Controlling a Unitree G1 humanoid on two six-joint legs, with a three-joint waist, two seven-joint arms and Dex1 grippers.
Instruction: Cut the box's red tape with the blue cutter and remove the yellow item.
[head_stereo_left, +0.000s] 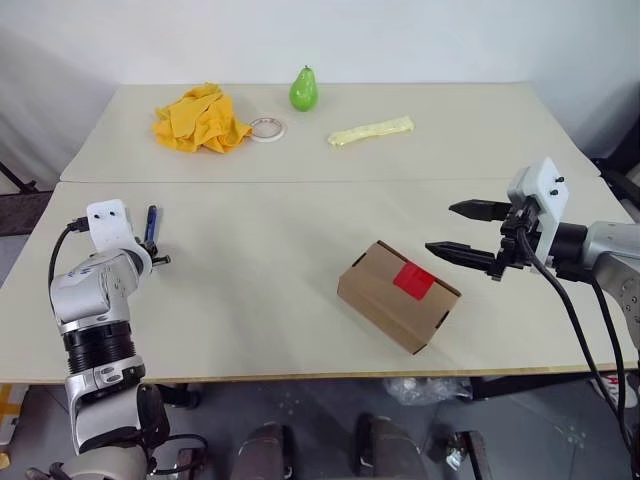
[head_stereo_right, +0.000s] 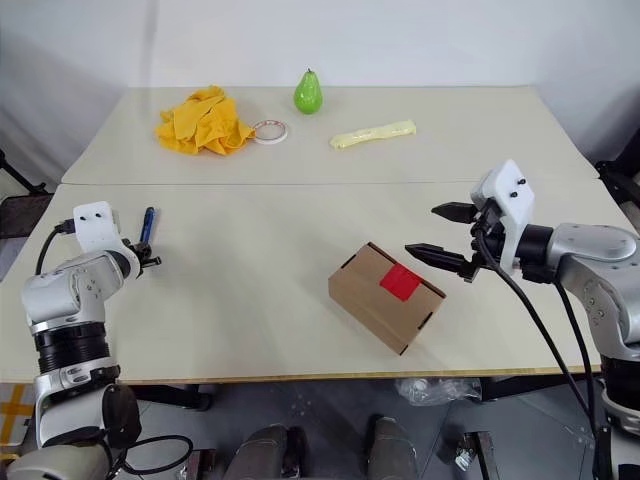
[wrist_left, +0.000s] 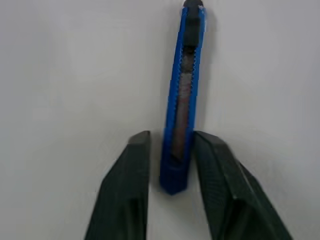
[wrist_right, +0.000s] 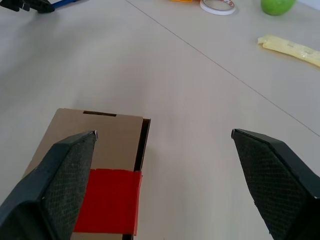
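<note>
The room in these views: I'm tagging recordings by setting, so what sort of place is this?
Probably a lab or test room, not a home: two plain pale tables pushed together before bare white walls, holding staged props such as a taped box, a green pear and an orange-yellow cloth.

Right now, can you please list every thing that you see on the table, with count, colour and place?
box: one, brown cardboard, near edge, right of centre, closed.
red tape: one, red, on the box's top across the flap seam.
blue cutter: one, blue, lying near the table's left edge, its end between the left gripper's fingers.
cloth: one, orange-yellow, rumpled, far left.
tape roll: one, whitish, far side, just right of the cloth.
pear: one, green, upright, far side, centre.
pale strip: one, pale yellow, far side, right of the pear.
left gripper: one, black fingers, narrowed around the cutter.
right gripper: one, black fingers, open, just right of the box.
</note>
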